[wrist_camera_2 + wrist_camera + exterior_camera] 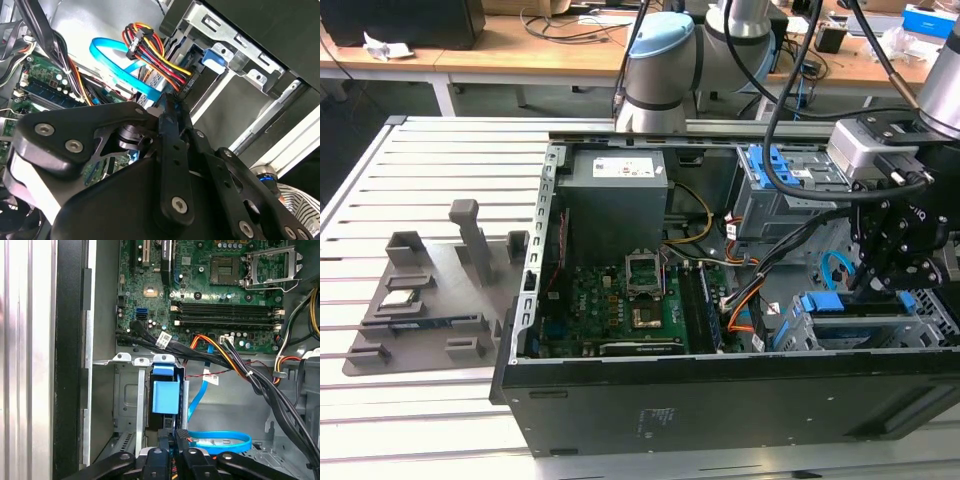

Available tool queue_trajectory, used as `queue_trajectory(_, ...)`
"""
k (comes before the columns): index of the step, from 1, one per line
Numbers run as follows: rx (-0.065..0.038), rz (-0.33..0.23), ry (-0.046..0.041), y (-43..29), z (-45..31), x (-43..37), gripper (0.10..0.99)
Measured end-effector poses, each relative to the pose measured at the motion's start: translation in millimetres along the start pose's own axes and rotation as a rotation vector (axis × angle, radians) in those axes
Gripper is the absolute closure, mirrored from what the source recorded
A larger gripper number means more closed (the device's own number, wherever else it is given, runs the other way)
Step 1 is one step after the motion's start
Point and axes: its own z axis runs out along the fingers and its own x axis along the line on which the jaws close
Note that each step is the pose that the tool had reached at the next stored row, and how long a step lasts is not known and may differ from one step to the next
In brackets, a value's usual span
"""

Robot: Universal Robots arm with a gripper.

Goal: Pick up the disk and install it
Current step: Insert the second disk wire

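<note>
The gripper (pixel 892 262) hangs inside the open computer case (pixel 620 400), at about 4 o'clock in the exterior view, just above the metal drive cage (pixel 920 325). In the first wrist view its fingers (pixel 182 440) stand close together, almost closed, by the blue frame of the disk (pixel 165 396); whether they pinch anything I cannot tell. The disk sits upright in the cage. The motherboard (pixel 620 310) lies toward 9 o'clock, a blue cable (pixel 220 442) just beside the gripper.
</note>
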Motion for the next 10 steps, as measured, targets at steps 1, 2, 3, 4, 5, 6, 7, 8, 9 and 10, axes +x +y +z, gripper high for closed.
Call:
queue_trajectory(1, 0.000, 0.000, 0.0002, 0.0, 0.0, 0.0, 0.847)
queue_trajectory(2, 0.000, 0.000, 0.0003, 0.0, -0.2, 0.0, 0.847)
queue_trajectory(3, 0.000, 0.000, 0.0008, 0.0, -4.7, -0.4, 0.847)
queue_trajectory(4, 0.000, 0.000, 0.0011, -0.2, -11.0, -1.3, 0.847)
queue_trajectory(5, 0.000, 0.000, 0.0015, -0.2, -15.8, -2.2, 0.847)
queue_trajectory(6, 0.000, 0.000, 0.0021, -0.4, -23.2, -4.3, 0.847)
queue_trajectory(7, 0.000, 0.000, 0.0027, -0.6, -28.4, -6.0, 0.847)
queue_trajectory(8, 0.000, 0.000, 0.0034, -0.7, -33.0, -7.5, 0.863)
queue_trajectory(9, 0.000, 0.000, 0.0039, -0.8, -37.4, -8.8, 0.929)
queue_trajectory(10, 0.000, 0.000, 0.0048, -0.9, -42.2, -10.0, 0.929)
